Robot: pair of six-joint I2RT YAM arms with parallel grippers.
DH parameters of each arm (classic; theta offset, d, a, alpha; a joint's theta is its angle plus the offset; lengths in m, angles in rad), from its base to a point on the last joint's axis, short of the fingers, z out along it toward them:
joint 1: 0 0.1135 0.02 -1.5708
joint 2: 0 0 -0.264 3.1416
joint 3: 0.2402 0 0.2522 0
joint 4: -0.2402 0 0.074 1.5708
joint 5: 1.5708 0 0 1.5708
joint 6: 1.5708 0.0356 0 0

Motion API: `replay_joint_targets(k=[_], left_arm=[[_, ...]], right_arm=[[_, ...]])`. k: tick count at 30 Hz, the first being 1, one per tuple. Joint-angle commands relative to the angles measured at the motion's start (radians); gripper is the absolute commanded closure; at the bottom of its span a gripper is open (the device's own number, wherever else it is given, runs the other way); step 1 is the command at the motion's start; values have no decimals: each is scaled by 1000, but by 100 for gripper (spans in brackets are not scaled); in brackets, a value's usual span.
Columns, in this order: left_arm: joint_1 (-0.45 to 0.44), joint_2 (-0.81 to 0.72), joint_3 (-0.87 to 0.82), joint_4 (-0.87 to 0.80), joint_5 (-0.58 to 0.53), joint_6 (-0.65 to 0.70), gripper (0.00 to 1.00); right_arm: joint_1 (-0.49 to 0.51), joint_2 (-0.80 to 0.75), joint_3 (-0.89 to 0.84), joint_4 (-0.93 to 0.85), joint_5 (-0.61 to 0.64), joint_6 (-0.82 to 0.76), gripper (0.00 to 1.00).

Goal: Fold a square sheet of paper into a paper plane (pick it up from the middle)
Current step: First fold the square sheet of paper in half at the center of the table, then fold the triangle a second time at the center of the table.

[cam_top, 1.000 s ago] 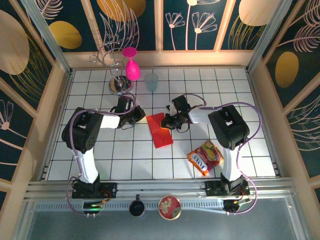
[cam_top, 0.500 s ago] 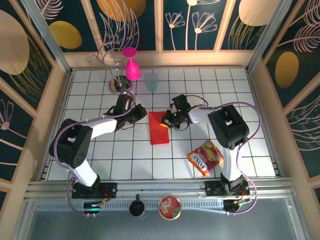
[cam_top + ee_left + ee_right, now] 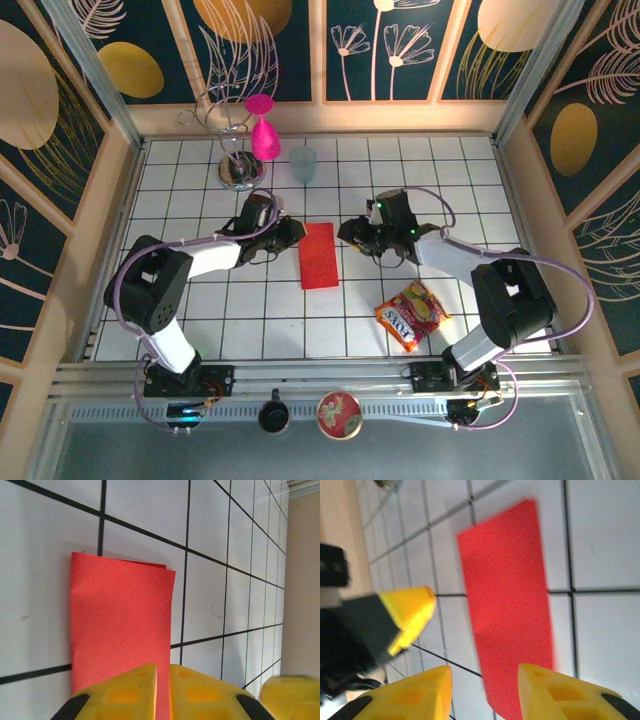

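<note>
The folded red paper (image 3: 320,256) lies flat mid-table as a narrow strip, the left gripper (image 3: 291,231) just off its edge at nine o'clock with fingers (image 3: 120,692) parted by a slit, gripping nothing, and the right gripper (image 3: 347,232) at three o'clock spread, empty.

My white grid-tiled table (image 3: 200,320) carries the folded red sheet of paper (image 3: 319,255) (lying flat), snack packet (image 3: 410,314), goblet stand (image 3: 238,172).
</note>
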Motion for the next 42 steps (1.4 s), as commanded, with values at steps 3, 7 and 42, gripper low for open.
replay_joint_targets(k=[3,7,42], left_arm=[[-5,54,41,27,4,32,85],[-5,78,46,24,8,39,85],[-5,83,25,32,20,52,82]], right_arm=[[42,-42,-100,44,-14,66,60],[107,-23,-123,35,-11,120,62],[195,18,-119,89,68,165,68]])
